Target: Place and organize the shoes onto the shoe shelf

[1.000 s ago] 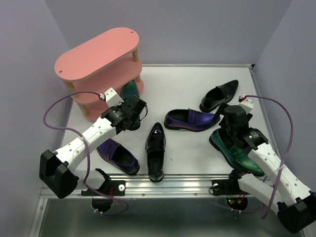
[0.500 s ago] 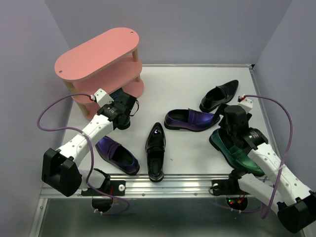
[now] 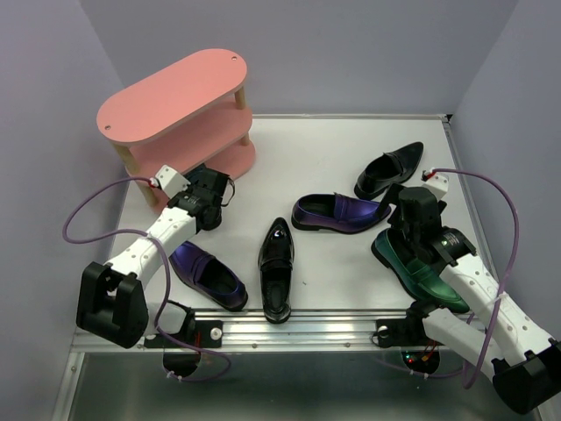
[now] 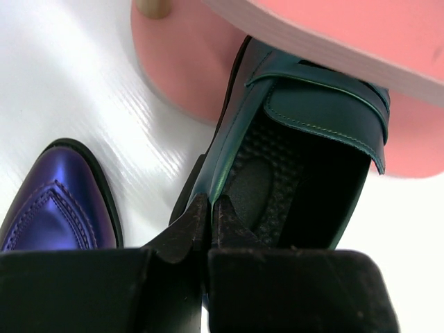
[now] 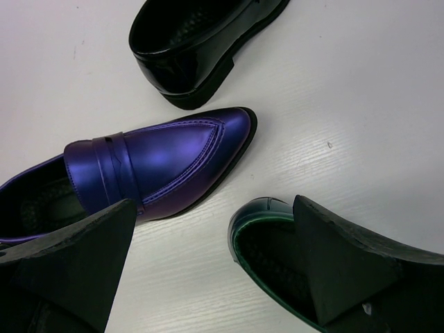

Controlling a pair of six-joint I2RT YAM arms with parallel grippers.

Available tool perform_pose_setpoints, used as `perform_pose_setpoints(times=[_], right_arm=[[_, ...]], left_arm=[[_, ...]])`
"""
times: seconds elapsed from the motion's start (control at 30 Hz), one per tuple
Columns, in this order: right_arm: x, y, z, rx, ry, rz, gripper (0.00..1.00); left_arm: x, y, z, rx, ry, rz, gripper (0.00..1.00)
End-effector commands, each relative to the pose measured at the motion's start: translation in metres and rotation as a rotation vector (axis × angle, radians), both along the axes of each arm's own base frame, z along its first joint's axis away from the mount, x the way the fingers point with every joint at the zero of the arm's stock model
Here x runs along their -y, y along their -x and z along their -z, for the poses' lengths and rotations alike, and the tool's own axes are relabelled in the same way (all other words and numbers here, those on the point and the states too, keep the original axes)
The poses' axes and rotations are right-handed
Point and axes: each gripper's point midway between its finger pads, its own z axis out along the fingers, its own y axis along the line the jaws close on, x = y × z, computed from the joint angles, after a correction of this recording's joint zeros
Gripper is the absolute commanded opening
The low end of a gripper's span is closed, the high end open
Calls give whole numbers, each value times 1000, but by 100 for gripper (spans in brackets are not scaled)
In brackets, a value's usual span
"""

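White tabletop point(image 3: 333, 149), lilac walls on three sides; shoe shelf point(image 3: 171, 101) at the far left corner. Left fingers point(image 4: 182, 239) are clenched on the heel rim of a green loafer point(image 4: 305, 118). Over the last second this arm has swung left and drawn in, taking the shoe from just right of the shelf onto its bottom board. The toe is now tucked under the board above, while the heel end is out past the shelf's front edge. Judged: first shoe nearly shelved, needing a push deeper and then a release. In front of the shelf lies a purple loafer point(image 3: 210, 276), and right of that a black shoe point(image 3: 276, 263). Further right of the shelf are a second purple loafer point(image 3: 342, 212) and another black shoe point(image 3: 390, 171). Well right of the shelf, right fingers point(image 5: 76, 257) are spread wide and grasp nothing. They hang over a second green loafer point(image 3: 421, 272) and have not moved in that second. Five shoes remain to place.
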Motion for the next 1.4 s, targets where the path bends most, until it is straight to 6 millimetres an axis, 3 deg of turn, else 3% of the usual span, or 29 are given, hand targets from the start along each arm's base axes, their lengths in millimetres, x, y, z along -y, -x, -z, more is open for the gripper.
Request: perform_pose_setpoints(times=[0.0, 0.47, 0.87, 0.93, 0.97, 1.03, 1.1, 1.37], right_arm=[[-5, -5, -10, 47, -18, -13, 100], [-5, -7, -6, 32, -11, -15, 100], [-6, -6, -7, 35, -12, -17, 100], [-6, -7, -8, 35, -12, -19, 100], [-6, -7, -9, 37, -13, -23, 100], [-7, -7, -10, 38, -13, -25, 100], [-7, -7, -11, 39, -13, -25, 100], [-7, -5, -11, 43, -22, -30, 100]], left_arm=[[-21, -25, -34, 197, -8, -102, 0], [-39, -52, -31, 245, 30, -91, 0], [-50, -53, -6, 215, 74, -155, 0], [-49, -52, 2, 180, 82, -167, 8], [-48, -51, 6, 160, 85, -174, 27], [-46, -51, 9, 145, 94, -162, 56], [-44, -52, 9, 142, 100, -151, 72], [-33, -45, -6, 124, 98, -49, 76]])
